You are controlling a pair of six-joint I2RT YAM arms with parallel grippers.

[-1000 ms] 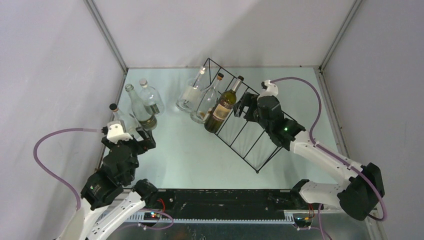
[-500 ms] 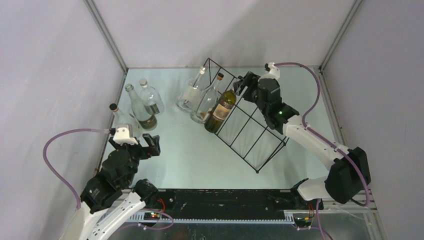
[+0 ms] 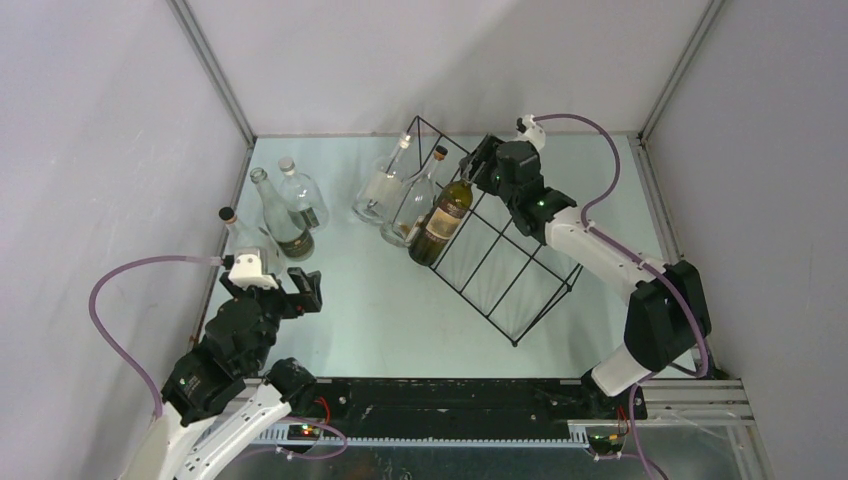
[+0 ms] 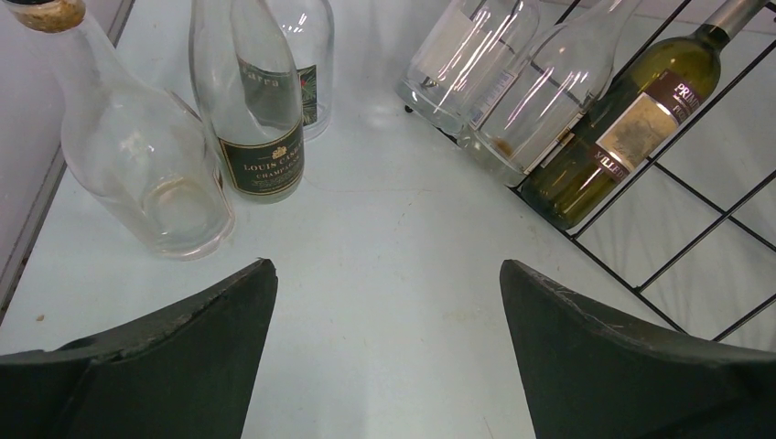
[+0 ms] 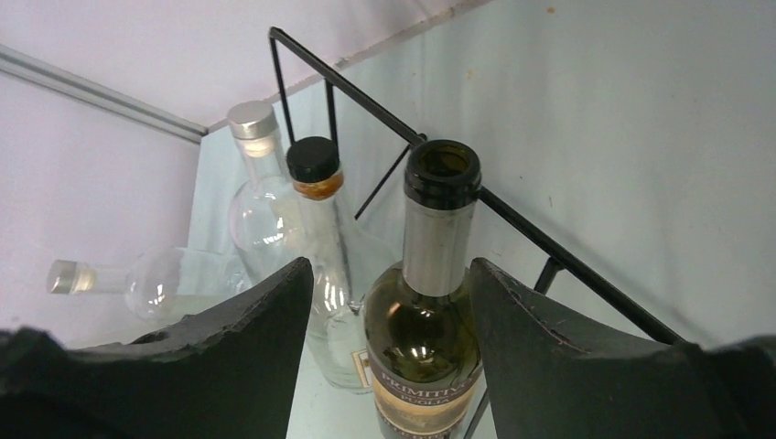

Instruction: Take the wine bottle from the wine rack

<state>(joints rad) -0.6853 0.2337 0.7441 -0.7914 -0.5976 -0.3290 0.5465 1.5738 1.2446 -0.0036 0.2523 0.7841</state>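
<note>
Since a sec ago your R arm has swung from the right side of the wine rack (image 3: pixel 497 262) up to its far end. The right pincer (image 5: pixel 392 270) now sits w/ one finger on each side of the wine bottle (image 3: pixel 445 215), at the neck. It's closing in but not clenched yet: there's a gap btw the neck & one finger. The bottle is dark green, cap off, lying tilted in the 3rd slot from the far end, next to two clear bottles (image 3: pixel 400 195) in the rack. Your L arm has pulled back a bit. The left pincer (image 4: pixel 386 267) is spread wide & holds nothing, hanging over the table (image 3: pixel 380 310) near three standing bottles (image 3: pixel 288 215).
</note>
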